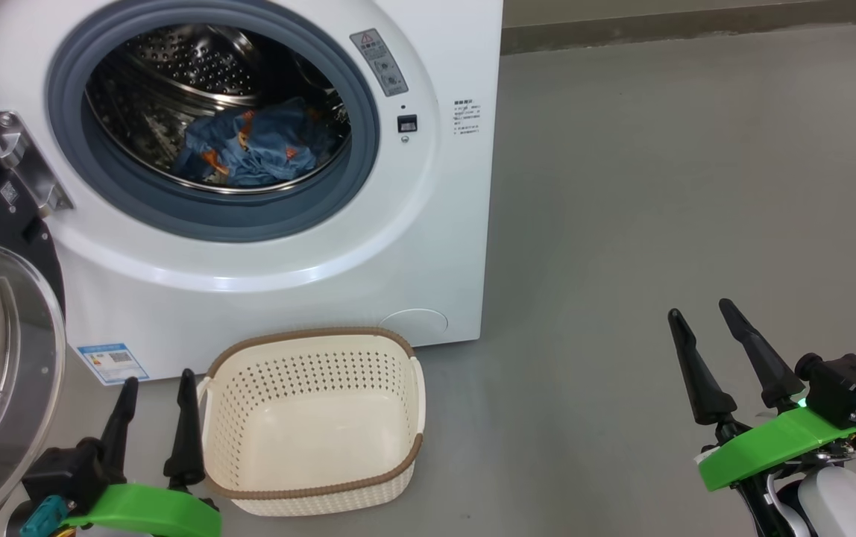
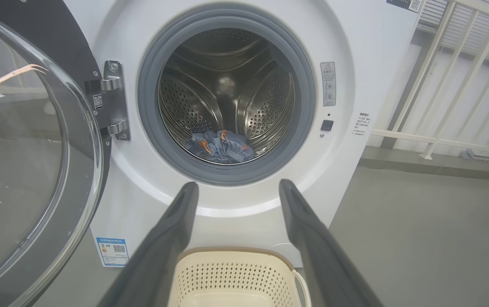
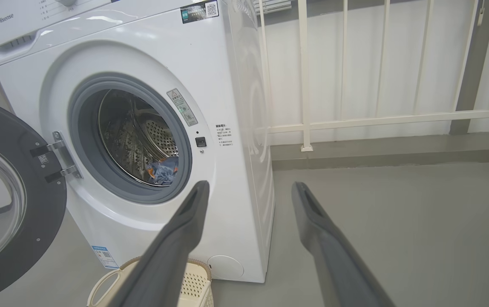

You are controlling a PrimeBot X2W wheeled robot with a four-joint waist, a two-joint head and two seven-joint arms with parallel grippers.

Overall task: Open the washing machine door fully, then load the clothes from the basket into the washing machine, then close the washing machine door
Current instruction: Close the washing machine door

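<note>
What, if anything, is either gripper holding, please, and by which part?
Nothing: the left gripper and right gripper both stand open and empty; the clothes lie in the drum.

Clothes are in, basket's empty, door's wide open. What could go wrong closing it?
1. The clothes lie near the front edge of the drum; a fold might get pinched against the grey ring when the washing machine door shuts.
2. The open left claw sits beside the door, close to the basket; swinging the door could catch it or nudge the basket.
</note>
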